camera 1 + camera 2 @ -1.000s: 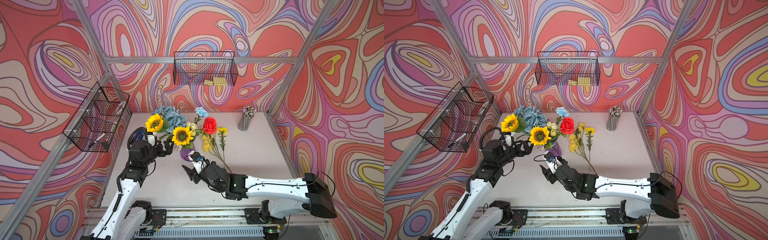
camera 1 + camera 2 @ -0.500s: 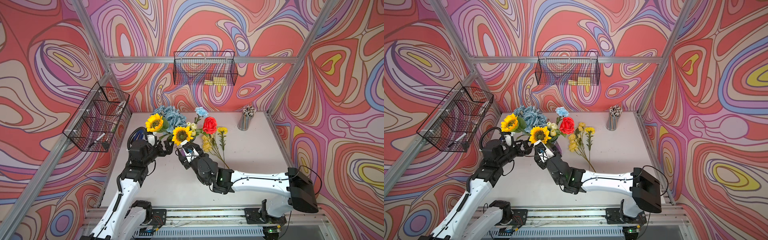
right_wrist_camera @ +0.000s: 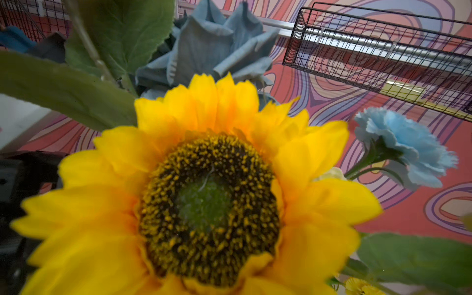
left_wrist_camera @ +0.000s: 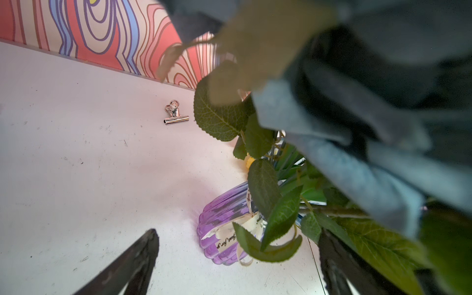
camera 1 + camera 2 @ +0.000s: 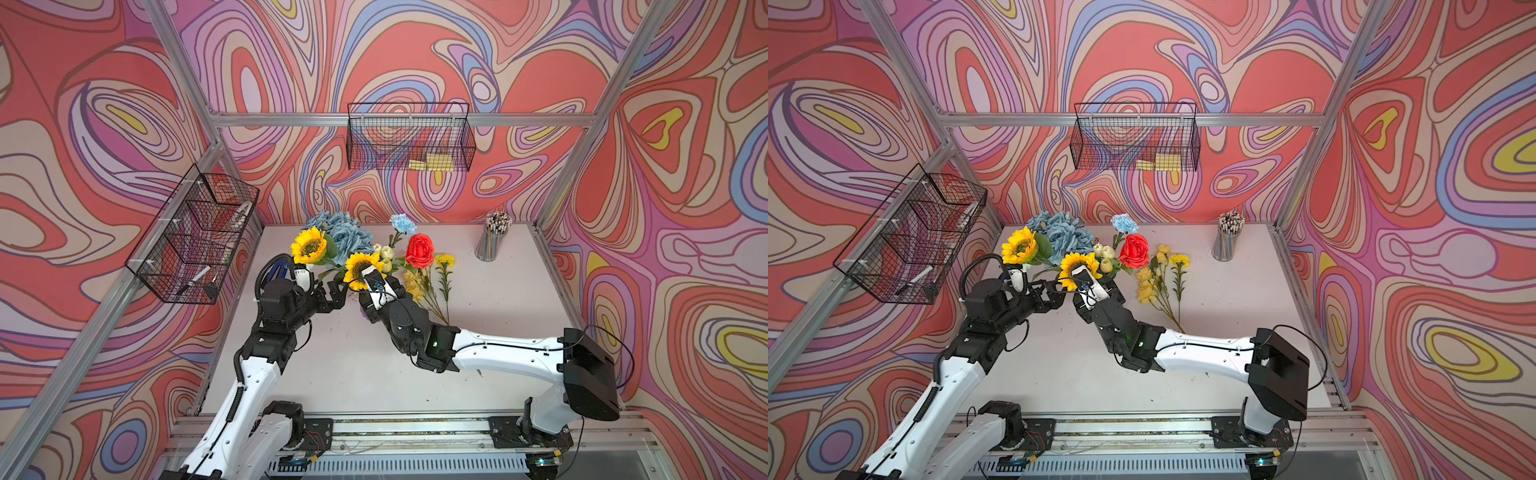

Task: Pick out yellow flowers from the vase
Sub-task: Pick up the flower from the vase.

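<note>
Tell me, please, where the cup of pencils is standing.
In both top views the cup of pencils stands in the far right corner of the table, by the back wall, apart from the yellow carnation lying to its left.

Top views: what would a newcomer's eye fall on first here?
The swirling red and purple walls strike first, all around the white table. Next, at the table's back, the bouquet with two sunflowers and a red rose, and yellow flowers lying flat to its right.
</note>
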{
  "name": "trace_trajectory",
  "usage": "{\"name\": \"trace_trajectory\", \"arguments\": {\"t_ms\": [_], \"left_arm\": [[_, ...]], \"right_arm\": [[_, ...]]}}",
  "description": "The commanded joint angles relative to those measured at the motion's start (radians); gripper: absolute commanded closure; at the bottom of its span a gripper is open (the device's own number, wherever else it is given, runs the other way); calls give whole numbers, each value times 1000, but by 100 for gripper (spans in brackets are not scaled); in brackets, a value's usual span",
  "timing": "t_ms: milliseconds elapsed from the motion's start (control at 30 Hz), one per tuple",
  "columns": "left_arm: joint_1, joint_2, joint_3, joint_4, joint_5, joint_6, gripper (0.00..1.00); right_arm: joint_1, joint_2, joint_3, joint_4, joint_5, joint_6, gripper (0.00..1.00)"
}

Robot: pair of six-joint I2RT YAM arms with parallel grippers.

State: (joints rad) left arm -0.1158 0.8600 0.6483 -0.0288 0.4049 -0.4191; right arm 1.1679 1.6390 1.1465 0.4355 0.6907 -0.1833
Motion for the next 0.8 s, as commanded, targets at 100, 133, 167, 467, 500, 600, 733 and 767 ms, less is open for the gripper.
{"name": "trace_trajectory", "arguments": {"t_ms": [100,133,167,467,500,600,733,767], "left_arm": [[6,-5,17,32,13,11,2],[5,-6,15,32,12,12,2],[5,-6,16,32,12,13,2],[5,-8,17,27,13,12,2],[6,-9,18,27,14,12,2],[6,-10,18,24,9,12,2],[6,-10,18,23,9,13,2],[6,-9,17,21,9,15,2]], "right_arm": [[-26,44,42,27,-2,-7,47],[-36,45,49,8,4,13,50],[-46,41,52,-5,5,32,52],[-53,17,45,14,-53,35,90],[-53,18,47,17,-59,35,95],[-53,18,59,5,-85,44,100],[-53,-2,77,-29,-115,55,100],[-53,-10,79,-37,-119,57,100]]}}
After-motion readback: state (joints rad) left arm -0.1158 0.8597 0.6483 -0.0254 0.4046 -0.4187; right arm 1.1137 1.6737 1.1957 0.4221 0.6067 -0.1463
